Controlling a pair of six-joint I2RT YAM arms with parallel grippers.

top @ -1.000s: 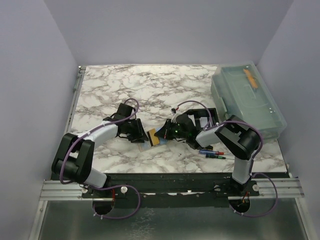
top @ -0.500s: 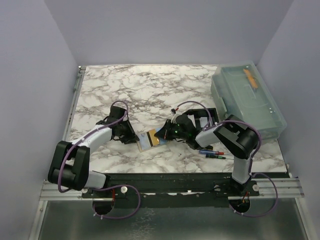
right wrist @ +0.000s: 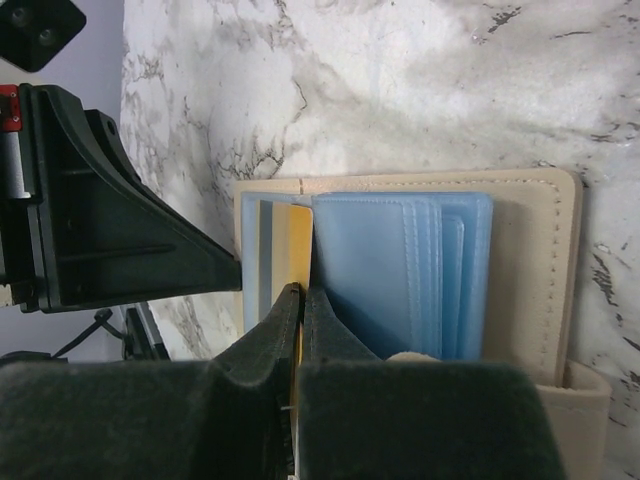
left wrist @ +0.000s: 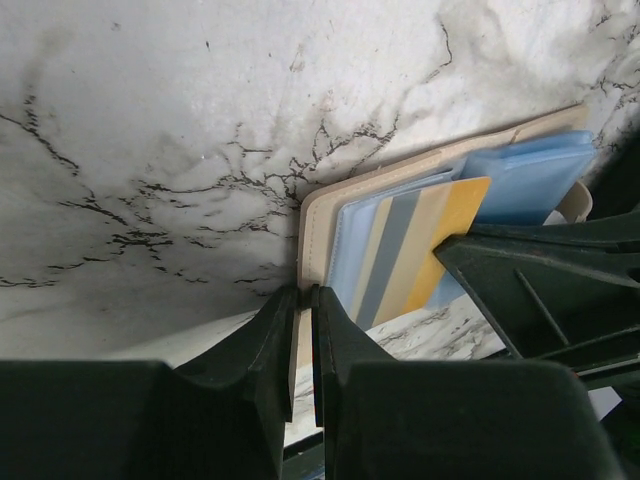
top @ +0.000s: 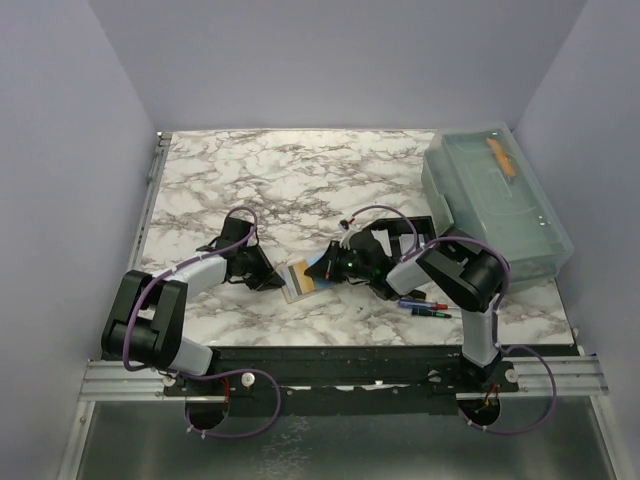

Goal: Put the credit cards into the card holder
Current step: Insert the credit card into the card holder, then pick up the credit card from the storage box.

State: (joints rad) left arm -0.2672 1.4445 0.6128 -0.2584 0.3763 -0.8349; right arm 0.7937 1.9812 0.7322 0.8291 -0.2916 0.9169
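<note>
The card holder [top: 296, 283] is an open beige wallet with light blue plastic sleeves [right wrist: 400, 270], lying flat on the marble table near the front middle. My left gripper [left wrist: 305, 292] is shut on its beige edge [left wrist: 312, 230]; in the top view it [top: 268, 275] sits at the wallet's left. My right gripper [right wrist: 302, 290] is shut on a tan-yellow credit card with grey stripes [right wrist: 283, 245], whose end lies at a sleeve's mouth; the card also shows in the left wrist view [left wrist: 415, 245]. The right gripper [top: 325, 268] is at the wallet's right. I cannot tell a separate light blue card from the sleeves.
A black low-walled tray [top: 412, 232] lies behind the right arm. Small screwdrivers [top: 425, 306] lie inside the bend of the right arm. A large translucent lidded bin [top: 495, 200] holding an orange item stands at the far right. The left gripper's body shows in the right wrist view [right wrist: 110, 230].
My left gripper drew back to the left from the wallet, then came in again to its left edge. The wallet shifted slightly. The right gripper and card barely moved.
</note>
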